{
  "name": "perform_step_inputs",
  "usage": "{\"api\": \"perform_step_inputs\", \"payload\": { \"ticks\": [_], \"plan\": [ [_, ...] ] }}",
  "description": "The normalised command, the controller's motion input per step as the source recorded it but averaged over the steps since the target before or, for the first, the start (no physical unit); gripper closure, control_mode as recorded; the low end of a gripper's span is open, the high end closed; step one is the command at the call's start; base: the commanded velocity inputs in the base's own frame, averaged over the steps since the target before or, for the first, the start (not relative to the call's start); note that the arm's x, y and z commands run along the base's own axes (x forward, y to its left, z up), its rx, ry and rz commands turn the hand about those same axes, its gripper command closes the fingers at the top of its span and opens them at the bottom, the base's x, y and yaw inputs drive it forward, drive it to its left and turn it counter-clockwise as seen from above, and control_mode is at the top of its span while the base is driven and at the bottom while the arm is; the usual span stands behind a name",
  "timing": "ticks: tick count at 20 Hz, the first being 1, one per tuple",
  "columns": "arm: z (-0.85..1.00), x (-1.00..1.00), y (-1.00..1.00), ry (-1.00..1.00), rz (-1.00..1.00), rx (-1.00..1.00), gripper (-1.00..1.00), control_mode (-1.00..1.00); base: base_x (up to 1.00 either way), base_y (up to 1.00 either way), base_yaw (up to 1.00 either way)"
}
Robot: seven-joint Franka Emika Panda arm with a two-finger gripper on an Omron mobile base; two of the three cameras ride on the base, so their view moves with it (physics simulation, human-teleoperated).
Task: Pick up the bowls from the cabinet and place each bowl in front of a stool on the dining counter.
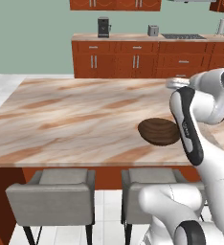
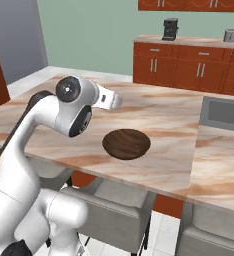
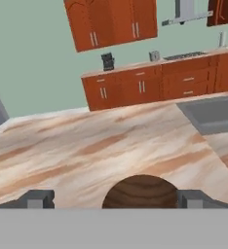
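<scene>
The dining counter (image 1: 71, 115), a veined marble slab, is seen spread beneath and ahead of the jaws. At least three stools (image 1: 54, 196) are tucked against its near edge, below the jaws. The dark wood-grain bowl (image 3: 141, 192) is set upright on the marble, between and just beyond the two fingertips (image 3: 37, 199). The gripper (image 3: 116, 199) is held wide apart, nothing being clasped; the bowl is not seen to be touched.
</scene>
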Motion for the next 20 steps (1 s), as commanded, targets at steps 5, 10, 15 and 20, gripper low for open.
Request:
{"api": "perform_step_inputs", "payload": {
  "ticks": [5, 10, 15, 20],
  "plan": [
    [0.21, -0.48, 0.12, 0.0, 0.14, -0.23, -1.0, -1.0, 0.0, 0.0, 0.0],
    [0.0, -0.82, 0.06, -0.11, 0.08, -0.09, -1.0, -1.0, 0.0, 0.0, 0.0],
    [-0.11, -0.87, 0.04, -0.16, 0.06, -0.04, -1.0, -1.0, 0.0, 0.0, 0.0],
    [-0.09, -0.36, 0.12, -0.09, 0.02, -0.03, -1.0, 1.0, 0.0, 0.01, 0.0]
  ]
}}
